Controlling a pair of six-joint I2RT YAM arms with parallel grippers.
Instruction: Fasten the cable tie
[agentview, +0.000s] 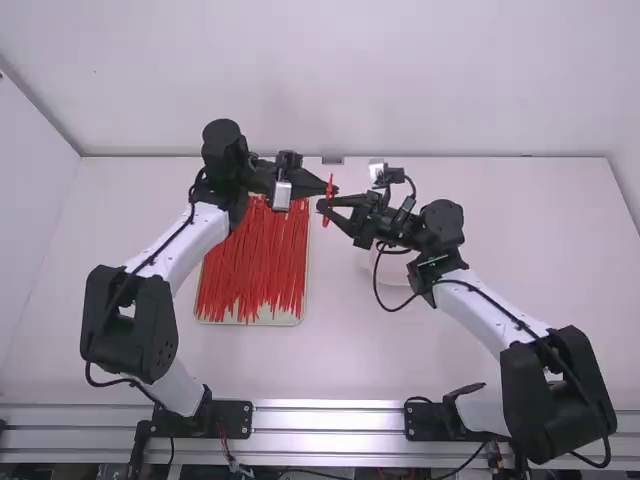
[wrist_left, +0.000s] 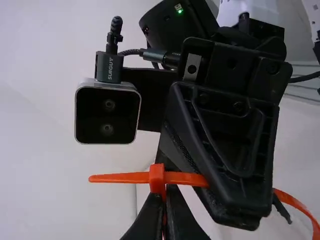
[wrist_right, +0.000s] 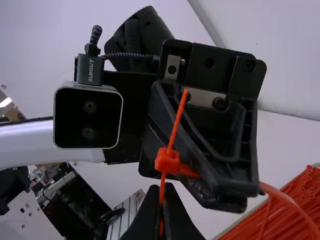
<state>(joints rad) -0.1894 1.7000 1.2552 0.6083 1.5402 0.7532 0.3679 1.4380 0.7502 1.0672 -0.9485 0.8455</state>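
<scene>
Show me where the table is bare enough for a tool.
Free: table right of the right arm; the strip left of the left arm; the front between the arms. Crowded: left gripper and right gripper meet on the cable tie beside the tie pile.

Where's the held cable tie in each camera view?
High view: cable tie at the centre, just right of the spare-tie pile's far end.
Left wrist view: its head at the left pincer's tip.
Right wrist view: its head at the right pincer's tip.
Landmark: spare-tie pile, in high and right wrist views.
</scene>
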